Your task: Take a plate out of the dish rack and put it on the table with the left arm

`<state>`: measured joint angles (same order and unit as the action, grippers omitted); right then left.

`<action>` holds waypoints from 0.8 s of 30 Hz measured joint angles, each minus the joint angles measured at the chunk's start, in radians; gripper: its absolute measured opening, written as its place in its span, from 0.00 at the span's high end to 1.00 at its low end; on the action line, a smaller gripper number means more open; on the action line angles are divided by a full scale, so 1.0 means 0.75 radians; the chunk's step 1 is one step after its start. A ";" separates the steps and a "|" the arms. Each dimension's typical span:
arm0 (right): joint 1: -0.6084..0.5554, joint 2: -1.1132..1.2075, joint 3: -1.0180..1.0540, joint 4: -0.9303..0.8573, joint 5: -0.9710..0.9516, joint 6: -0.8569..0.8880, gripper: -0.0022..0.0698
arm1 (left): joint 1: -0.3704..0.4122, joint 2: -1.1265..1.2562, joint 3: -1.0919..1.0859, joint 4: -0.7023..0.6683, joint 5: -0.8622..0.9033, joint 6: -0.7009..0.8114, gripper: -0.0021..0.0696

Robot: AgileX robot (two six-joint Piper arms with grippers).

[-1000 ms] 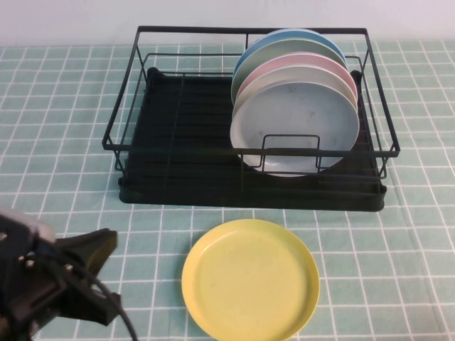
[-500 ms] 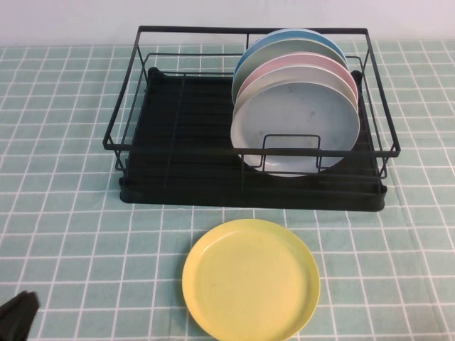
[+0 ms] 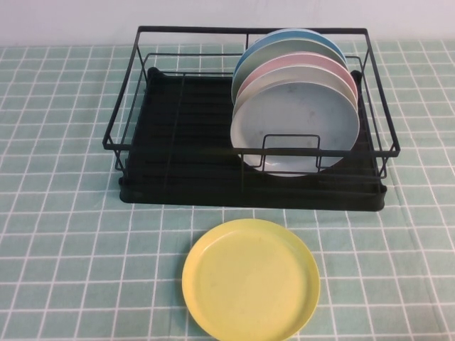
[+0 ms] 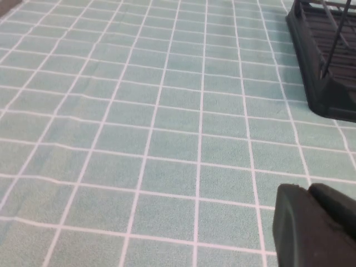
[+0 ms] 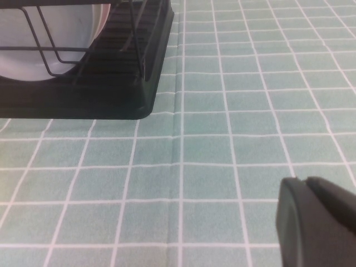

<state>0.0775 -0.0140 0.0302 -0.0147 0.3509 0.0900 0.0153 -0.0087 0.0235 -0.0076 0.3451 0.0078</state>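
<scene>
The yellow plate (image 3: 250,278) lies flat on the teal grid table (image 3: 64,234), in front of the black dish rack (image 3: 185,153). Neither arm shows in the high view. In the left wrist view my left gripper (image 4: 305,192) is shut and empty above bare cloth, with a corner of the dish rack (image 4: 325,67) off to one side. In the right wrist view my right gripper (image 5: 303,183) is shut and empty above the cloth, with the rack's corner (image 5: 128,78) ahead.
Several plates stand upright in the rack's right half: a grey one (image 3: 295,128) in front, then pink (image 3: 298,62), green and blue behind. The rack's left half holds nothing. A grey plate edge (image 5: 33,50) shows through the wires in the right wrist view.
My left arm has drawn back out of the high view at the lower left. The yellow plate and the rack have not moved.
</scene>
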 joint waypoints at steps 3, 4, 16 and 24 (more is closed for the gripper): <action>0.000 0.000 0.000 0.000 0.000 0.000 1.00 | 0.000 0.000 0.000 0.010 0.003 0.018 0.97; 0.000 0.000 0.000 0.000 0.000 0.000 1.00 | 0.000 0.000 0.000 0.010 0.003 0.024 0.97; 0.000 0.000 0.000 0.000 0.000 0.000 1.00 | -0.159 0.000 0.000 0.010 0.003 0.032 0.97; 0.000 0.000 0.000 0.000 0.000 0.000 1.00 | -0.161 0.000 0.000 0.010 0.003 0.032 0.98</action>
<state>0.0775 -0.0140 0.0302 -0.0147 0.3509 0.0900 -0.1057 -0.0087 0.0235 0.0000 0.3474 0.0315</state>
